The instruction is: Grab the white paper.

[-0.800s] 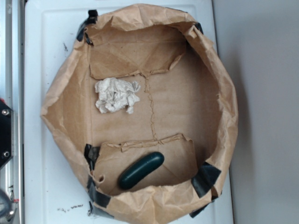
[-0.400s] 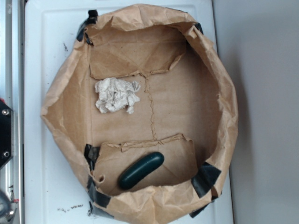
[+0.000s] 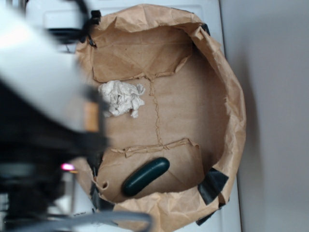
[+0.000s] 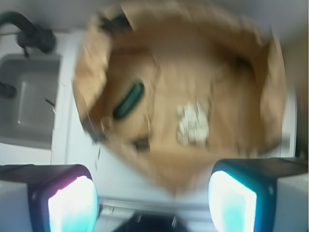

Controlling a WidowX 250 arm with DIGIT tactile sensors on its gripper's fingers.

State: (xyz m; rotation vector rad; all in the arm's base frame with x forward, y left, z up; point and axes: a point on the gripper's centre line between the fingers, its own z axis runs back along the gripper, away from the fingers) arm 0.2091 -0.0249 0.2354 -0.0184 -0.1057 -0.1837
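Note:
The white paper (image 3: 121,98) is a crumpled off-white wad lying on the floor of the brown paper bag (image 3: 227,87), towards its upper left. In the blurred wrist view the white paper (image 4: 193,123) lies a little right of centre, inside the bag (image 4: 268,72). My gripper (image 4: 152,200) is open and empty, its two glowing pads wide apart, high above the bag's near rim. In the exterior view only the blurred arm (image 3: 43,121) shows at the left, and the fingers are hidden.
A dark green oblong object (image 3: 145,176) lies at the bag's lower edge; it also shows in the wrist view (image 4: 129,100). Black tape (image 3: 212,185) holds the bag's corners. The bag sits on a white surface (image 3: 58,19). A grey sink basin (image 4: 29,96) shows at the left.
The arm has swung into the exterior view from the left, now covering the bag's left rim. The paper and the green object have not moved.

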